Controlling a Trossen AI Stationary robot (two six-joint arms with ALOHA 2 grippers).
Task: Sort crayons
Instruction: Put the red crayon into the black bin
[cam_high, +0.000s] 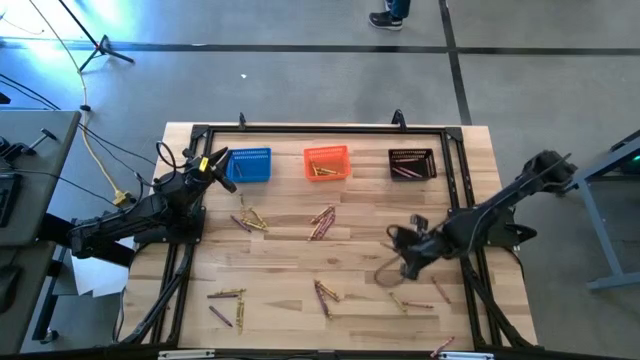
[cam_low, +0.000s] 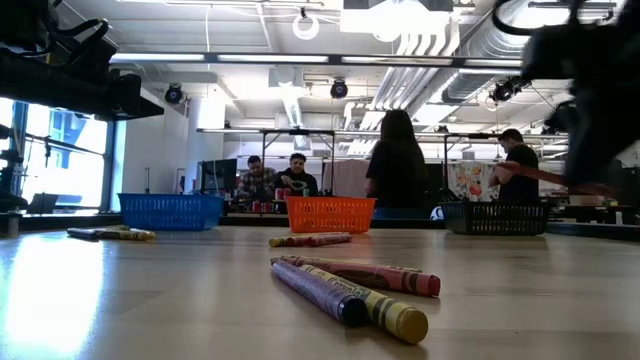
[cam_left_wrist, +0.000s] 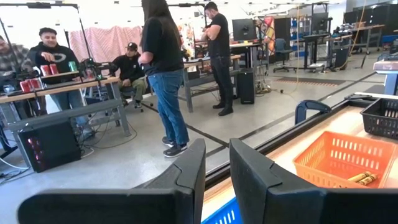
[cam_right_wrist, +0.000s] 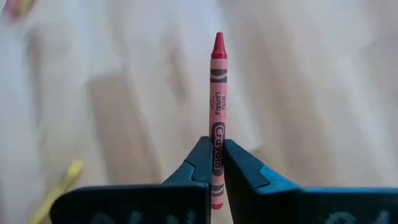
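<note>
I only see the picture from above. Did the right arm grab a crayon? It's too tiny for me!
Observer: Yes. In the right wrist view, the right gripper is shut on a red crayon.
Operator: Which way does it point?
Observer: Its pointed tip sticks straight out ahead of the jaws, which pinch it near the flat end.
Operator: Is the left one holding anything?
Observer: No. In the left wrist view, the left gripper has its jaws apart with nothing between them.
</note>
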